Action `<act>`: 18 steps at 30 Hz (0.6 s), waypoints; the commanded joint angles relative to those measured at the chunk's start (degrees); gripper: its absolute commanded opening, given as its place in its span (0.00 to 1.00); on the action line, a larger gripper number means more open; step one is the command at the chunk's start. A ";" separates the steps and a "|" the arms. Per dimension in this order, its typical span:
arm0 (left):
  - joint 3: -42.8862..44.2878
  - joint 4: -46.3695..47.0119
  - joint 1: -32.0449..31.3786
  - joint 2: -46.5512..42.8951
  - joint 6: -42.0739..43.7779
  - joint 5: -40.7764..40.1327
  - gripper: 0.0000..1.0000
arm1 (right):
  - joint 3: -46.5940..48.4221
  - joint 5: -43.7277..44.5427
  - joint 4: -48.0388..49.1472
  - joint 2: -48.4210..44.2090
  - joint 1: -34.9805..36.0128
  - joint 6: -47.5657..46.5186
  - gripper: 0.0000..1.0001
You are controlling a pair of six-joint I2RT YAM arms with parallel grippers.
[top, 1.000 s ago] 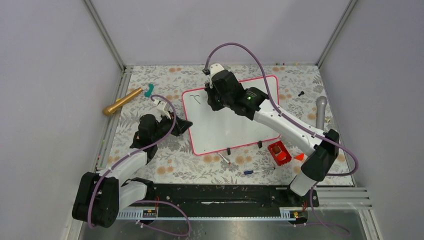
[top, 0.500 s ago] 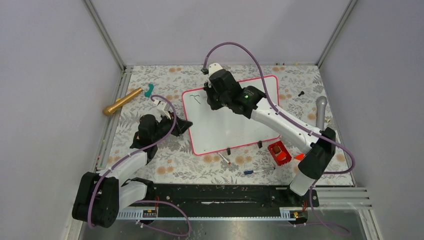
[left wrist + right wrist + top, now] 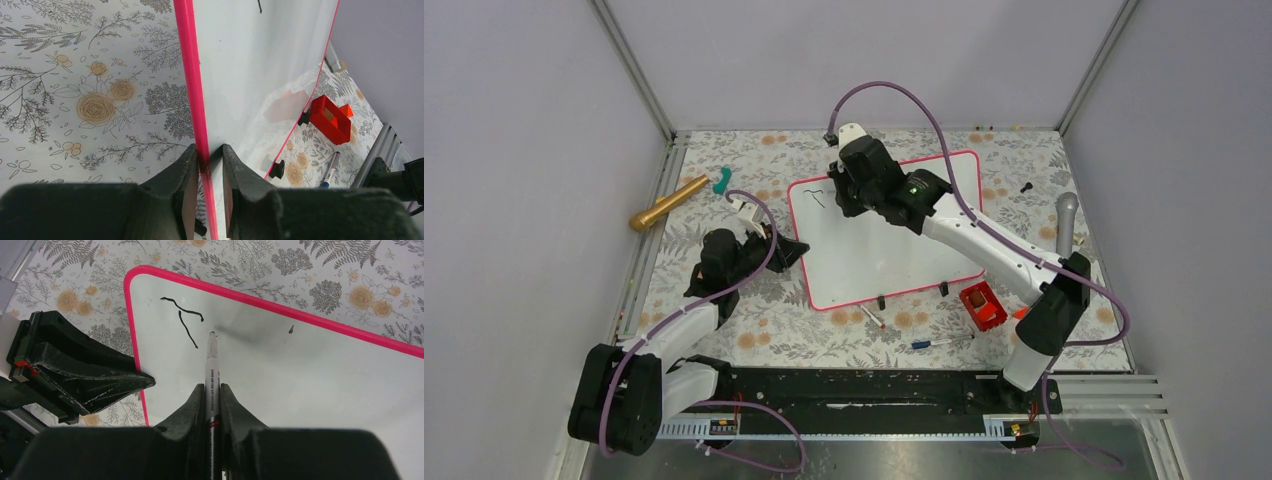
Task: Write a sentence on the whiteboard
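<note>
Right wrist view puts the sentence point(image 3: 182, 315) at the whiteboard's point(image 3: 310, 375) far-left corner: only two thin black strokes, roughly a "T". By my judgement the writing has barely begun.

The board looks light, stiff and thin. Its glossy white face is likely slippery, and wet ink would smear, so the pink rounded frame point(image 3: 192, 75) is the sensible place to hold it. That is where the left gripper point(image 3: 209, 155) sits, its black fingers clamped on the board's left edge with the rim between them.

The right gripper point(image 3: 212, 390) is closed on a slim white marker point(image 3: 212, 370), whose tip is just beside the strokes. I cannot tell whether it touches the surface.

The board lies on a matte floral cloth point(image 3: 754, 325). A boxy red bin point(image 3: 982, 305) sits just off its near-right corner, and a gold cylinder point(image 3: 668, 203) lies well to its left.
</note>
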 commanded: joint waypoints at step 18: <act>-0.37 2.07 -1.00 -0.67 2.98 -1.22 0.00 | 2.19 2.73 -0.28 0.46 0.65 -0.28 0.00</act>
